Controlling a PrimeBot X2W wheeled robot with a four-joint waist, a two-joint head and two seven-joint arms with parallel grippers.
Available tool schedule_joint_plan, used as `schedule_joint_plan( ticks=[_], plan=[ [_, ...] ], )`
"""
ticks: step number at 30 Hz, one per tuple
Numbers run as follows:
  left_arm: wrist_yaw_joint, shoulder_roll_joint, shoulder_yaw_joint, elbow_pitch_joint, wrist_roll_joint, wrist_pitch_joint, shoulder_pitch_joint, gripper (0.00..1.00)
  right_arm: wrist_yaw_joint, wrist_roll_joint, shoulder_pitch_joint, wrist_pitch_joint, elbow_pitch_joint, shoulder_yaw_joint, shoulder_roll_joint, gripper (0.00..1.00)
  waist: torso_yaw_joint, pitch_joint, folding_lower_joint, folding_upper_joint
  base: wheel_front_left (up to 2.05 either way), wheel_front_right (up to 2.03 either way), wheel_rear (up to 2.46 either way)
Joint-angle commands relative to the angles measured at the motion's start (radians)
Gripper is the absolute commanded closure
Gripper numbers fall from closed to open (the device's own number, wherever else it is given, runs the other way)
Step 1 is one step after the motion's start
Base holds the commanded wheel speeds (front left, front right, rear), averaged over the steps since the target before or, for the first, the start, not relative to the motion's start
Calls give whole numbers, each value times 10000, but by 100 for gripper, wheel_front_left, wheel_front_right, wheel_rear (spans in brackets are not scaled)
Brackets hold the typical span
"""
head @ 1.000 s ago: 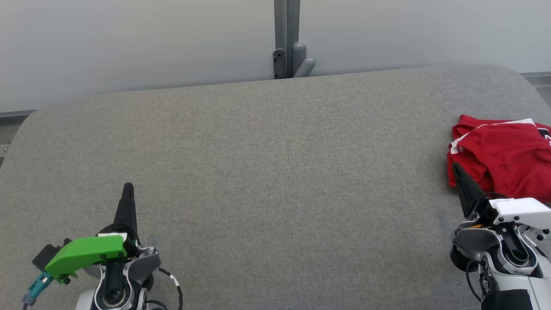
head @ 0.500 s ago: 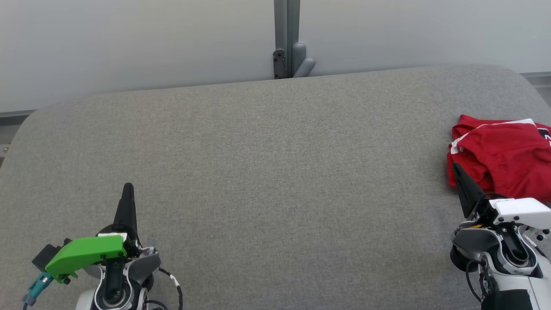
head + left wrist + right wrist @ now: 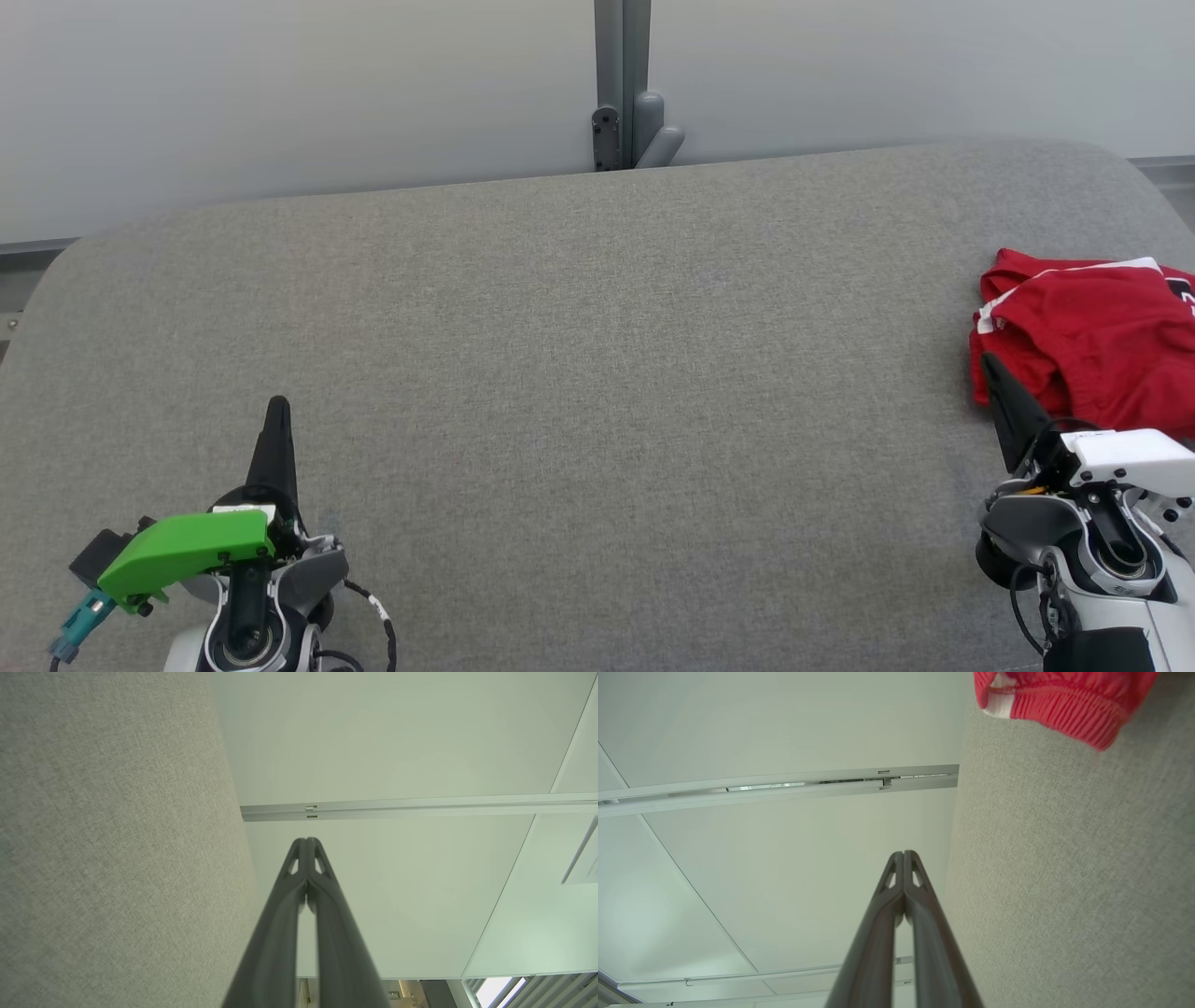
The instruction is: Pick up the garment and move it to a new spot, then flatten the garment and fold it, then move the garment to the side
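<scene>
Jaws closed; garment (image 3: 1088,341) near right edge of surface (image 3: 597,373).

A wide table (image 3: 597,392) covered in grey cloth is stretching across from left to right, its far corners curving round. Behind it a pale wall (image 3: 280,93) is standing. A grey metal post (image 3: 622,56) is running down the wall's middle, carrying a small bracket (image 3: 644,131) just above the table's far edge. A thin metal rail (image 3: 420,805) is crossing the wall.

Nothing legible anywhere. The red garment (image 3: 1088,336), near the right edge of the desk (image 3: 560,373), bears a white mark cut off at the view's edge. Print on a pale sheet (image 3: 584,868) on the wall is too small to read.
</scene>
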Motion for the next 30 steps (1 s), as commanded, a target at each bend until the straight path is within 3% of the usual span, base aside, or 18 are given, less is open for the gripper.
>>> schedule_joint_plan(
  ticks=[1, 30],
  plan=[
    [-63, -3, 19, 13, -54, 34, -155, 100, 4, -10, -55, 60, 8, -25, -2, 100, 0, 0, 0, -1, 0, 0, 0],
    [-63, -3, 17, 11, -56, 34, -154, 100, 4, -37, -60, 58, 8, -44, 8, 100, 0, 0, 0, -1, 0, 0, 0]
  ],
)
